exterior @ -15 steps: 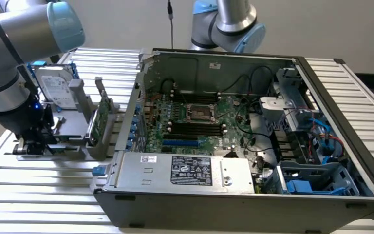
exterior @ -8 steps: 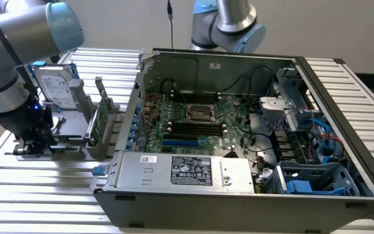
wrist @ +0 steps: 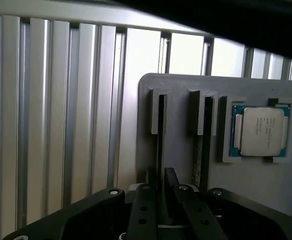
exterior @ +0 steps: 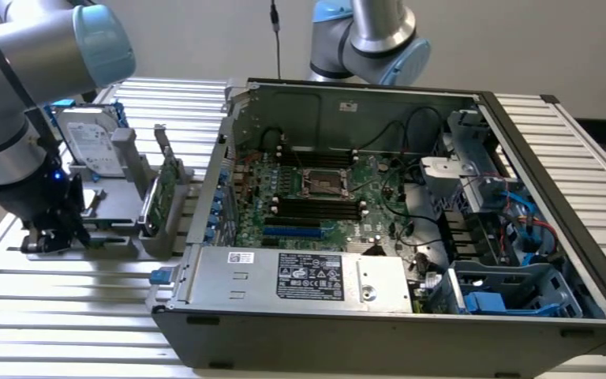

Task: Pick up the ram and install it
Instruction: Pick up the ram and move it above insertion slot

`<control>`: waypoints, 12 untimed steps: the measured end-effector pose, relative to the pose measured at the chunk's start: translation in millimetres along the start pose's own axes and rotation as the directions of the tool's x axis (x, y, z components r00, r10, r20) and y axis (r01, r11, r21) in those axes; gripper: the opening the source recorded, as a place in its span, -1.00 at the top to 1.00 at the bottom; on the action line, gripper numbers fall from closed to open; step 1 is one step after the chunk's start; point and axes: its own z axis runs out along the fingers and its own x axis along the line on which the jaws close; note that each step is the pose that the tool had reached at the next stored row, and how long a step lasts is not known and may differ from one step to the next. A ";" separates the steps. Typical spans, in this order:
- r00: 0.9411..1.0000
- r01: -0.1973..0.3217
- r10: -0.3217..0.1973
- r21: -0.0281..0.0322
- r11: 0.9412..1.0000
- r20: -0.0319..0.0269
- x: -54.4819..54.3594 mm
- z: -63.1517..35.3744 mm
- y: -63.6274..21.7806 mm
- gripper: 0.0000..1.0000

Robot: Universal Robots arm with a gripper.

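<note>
Gripper [wrist: 162,176]: down astride the ram [wrist: 160,132]; clamped or not, I cannot tell.
Ram: upright in the holder [wrist: 181,85] slot, at the gripper's tip.
Progress: not lifted, not installed yet.

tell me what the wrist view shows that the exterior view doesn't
Wrist view adds: a thin dark ram stick standing edge-on in a slot, with the gripper at it; a second ram stick in the next slot; a square silver processor chip in its own recess.
Exterior view adds: the open dark metal computer case, its green motherboard, a silver hard drive and a green expansion card standing upright.
Both share: the gripper, the grey holder plate and the slatted aluminium table.
</note>
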 end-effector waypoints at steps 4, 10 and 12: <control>1.000 -0.013 0.013 -0.003 1.000 0.001 0.9 -0.1 0.0 0.73; 1.000 -0.026 0.026 -0.009 1.000 0.003 1.6 -0.3 -0.2 0.73; 1.000 -0.030 0.030 -0.011 0.999 0.003 1.7 -0.3 -0.4 0.73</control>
